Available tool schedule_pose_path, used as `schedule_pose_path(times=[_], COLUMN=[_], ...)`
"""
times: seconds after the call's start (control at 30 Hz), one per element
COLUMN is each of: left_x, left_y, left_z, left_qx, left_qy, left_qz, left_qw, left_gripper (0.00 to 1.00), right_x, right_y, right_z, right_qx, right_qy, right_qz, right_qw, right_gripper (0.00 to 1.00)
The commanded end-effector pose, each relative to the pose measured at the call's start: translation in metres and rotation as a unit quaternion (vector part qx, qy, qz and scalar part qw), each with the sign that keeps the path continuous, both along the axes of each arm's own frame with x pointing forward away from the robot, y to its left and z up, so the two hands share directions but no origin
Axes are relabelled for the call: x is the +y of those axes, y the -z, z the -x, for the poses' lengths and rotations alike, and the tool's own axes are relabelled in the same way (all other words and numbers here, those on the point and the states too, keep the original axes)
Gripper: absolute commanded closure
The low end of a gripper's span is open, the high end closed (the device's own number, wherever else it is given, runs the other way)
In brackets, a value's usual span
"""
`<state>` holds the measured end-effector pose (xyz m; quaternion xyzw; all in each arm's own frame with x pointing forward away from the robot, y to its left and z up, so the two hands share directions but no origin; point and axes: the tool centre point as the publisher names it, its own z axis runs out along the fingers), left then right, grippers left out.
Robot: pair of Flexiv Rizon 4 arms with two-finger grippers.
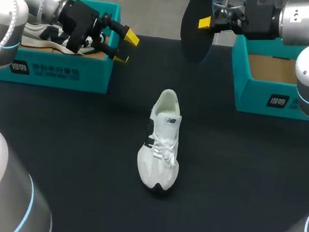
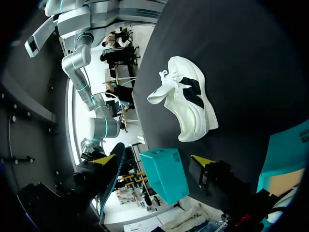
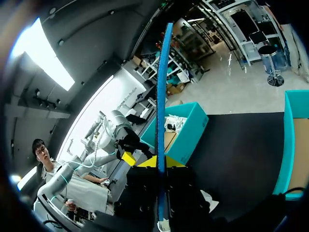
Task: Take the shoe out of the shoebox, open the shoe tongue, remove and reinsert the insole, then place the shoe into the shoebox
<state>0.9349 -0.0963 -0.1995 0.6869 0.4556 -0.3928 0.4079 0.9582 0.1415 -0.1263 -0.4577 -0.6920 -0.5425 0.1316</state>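
A white shoe (image 1: 162, 143) with a black side mark lies on the dark table at the middle, its laces loosened; it also shows ahead of the left fingers as the shoe (image 2: 190, 99). My right gripper (image 1: 207, 23) is raised at the far middle, shut on a dark insole (image 1: 196, 25) that hangs on edge. In the right wrist view the insole (image 3: 161, 106) runs as a thin blue strip out from between the right gripper's (image 3: 159, 163) yellow tips. My left gripper (image 1: 125, 46) stands open and empty beside the left shoebox (image 1: 50, 67); the left gripper (image 2: 153, 160) holds nothing.
The teal left shoebox holds another shoe (image 1: 49, 37) and paper. A second teal shoebox (image 1: 277, 82) stands at the far right with a bare cardboard floor. Both boxes flank the shoe, with open dark table around it.
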Motion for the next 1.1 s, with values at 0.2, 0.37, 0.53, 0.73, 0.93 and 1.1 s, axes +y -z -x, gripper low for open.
schedule_pose_path(times=[0.2,0.37,0.53,0.73,0.93,1.1], left_x=[0.000,0.000,0.000,0.000,0.000,0.000], left_y=[0.000,0.000,0.000,0.000,0.000,0.000], left_z=[0.000,0.000,0.000,0.000,0.000,0.000], left_qx=[-0.001,-0.001,-0.001,-0.001,-0.001,-0.001], left_qy=[0.000,0.000,0.000,0.000,0.000,0.000], left_qz=[-0.001,-0.001,-0.001,-0.001,-0.001,-0.001], left_qw=[1.000,1.000,1.000,1.000,1.000,1.000], left_gripper=[0.00,0.00,0.00,0.00,0.00,0.00], right_x=[0.001,0.009,0.014,0.023,0.031,0.036], right_y=[-0.001,0.011,0.030,0.051,0.071,0.082], right_z=[0.001,-0.004,-0.006,0.000,0.008,0.015], right_qx=[0.000,-0.044,-0.057,-0.047,-0.021,-0.003], right_qy=[0.002,-0.004,-0.012,-0.028,-0.046,-0.048], right_qz=[0.003,-0.001,-0.015,-0.030,-0.032,-0.042], right_qw=[1.000,0.999,0.998,0.998,0.998,0.998], right_gripper=[1.00,1.00,1.00,1.00,1.00,1.00])
